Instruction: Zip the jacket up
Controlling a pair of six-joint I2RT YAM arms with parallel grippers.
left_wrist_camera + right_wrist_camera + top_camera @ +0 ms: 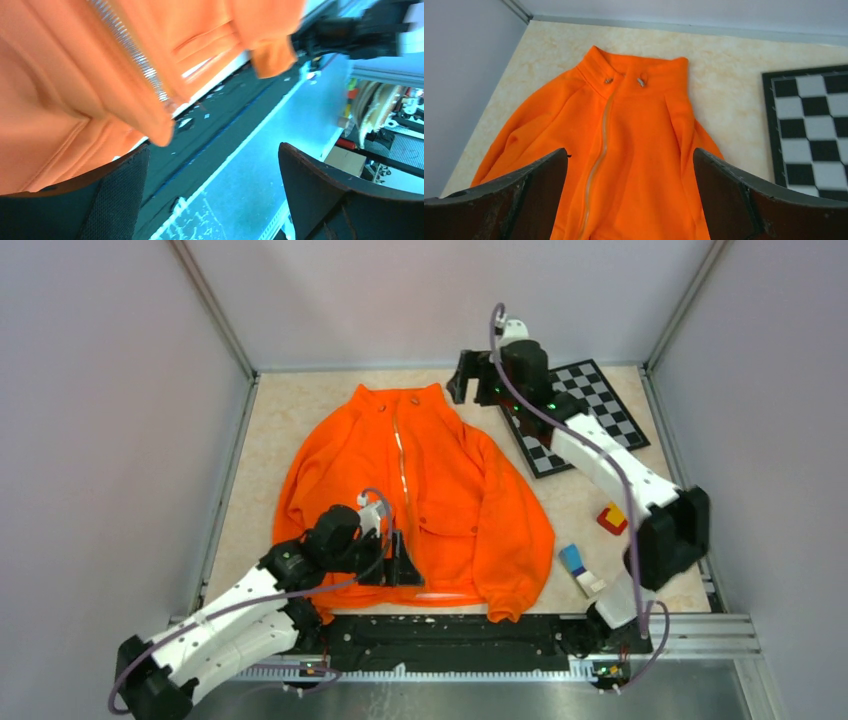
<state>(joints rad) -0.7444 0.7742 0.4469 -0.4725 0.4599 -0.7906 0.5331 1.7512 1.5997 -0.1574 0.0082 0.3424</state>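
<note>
The orange jacket (450,490) lies flat on the table with its collar at the far side. Its pale zipper (400,455) runs down the middle. My left gripper (403,565) is open at the jacket's near hem, by the zipper's lower end. In the left wrist view the zipper teeth (140,62) end just above my left finger (120,195), and nothing is between the jaws (215,195). My right gripper (468,375) is open and empty, held above the table to the right of the collar. The right wrist view shows the jacket (644,150) and its zipper (599,155) beyond the jaws (630,195).
A black-and-white checkerboard (575,415) lies at the back right under the right arm. A red and yellow block (612,518) and a blue and white object (580,570) lie at the right. A black rail (450,640) runs along the near edge. Walls enclose three sides.
</note>
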